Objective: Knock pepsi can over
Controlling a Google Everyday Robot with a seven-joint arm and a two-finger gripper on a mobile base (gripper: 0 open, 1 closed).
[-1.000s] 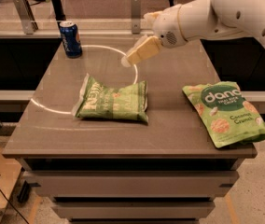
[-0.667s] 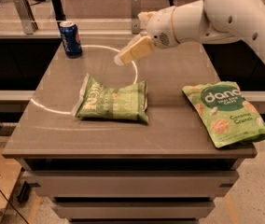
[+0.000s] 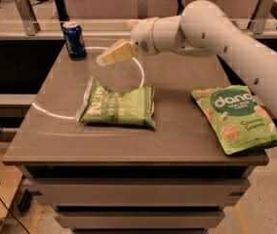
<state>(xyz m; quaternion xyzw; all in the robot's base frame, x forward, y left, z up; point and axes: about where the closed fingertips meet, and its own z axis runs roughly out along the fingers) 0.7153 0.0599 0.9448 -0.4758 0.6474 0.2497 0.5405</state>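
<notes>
The pepsi can (image 3: pixel 73 40) stands upright at the far left corner of the worktop (image 3: pixel 128 143); the gripper (image 3: pixel 102 60), fingers wide open, hovers near its right, not touching.

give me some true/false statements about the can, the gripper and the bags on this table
1. The pepsi can stands upright at a far corner of the table. True.
2. The gripper touches the can. False: it hangs beside the can, with a gap between them.
3. Two green bags lie on the table, the middle bag and the right-hand bag. True.
4. The can rests on a bag. False: it stands on bare tabletop, apart from both.
</notes>
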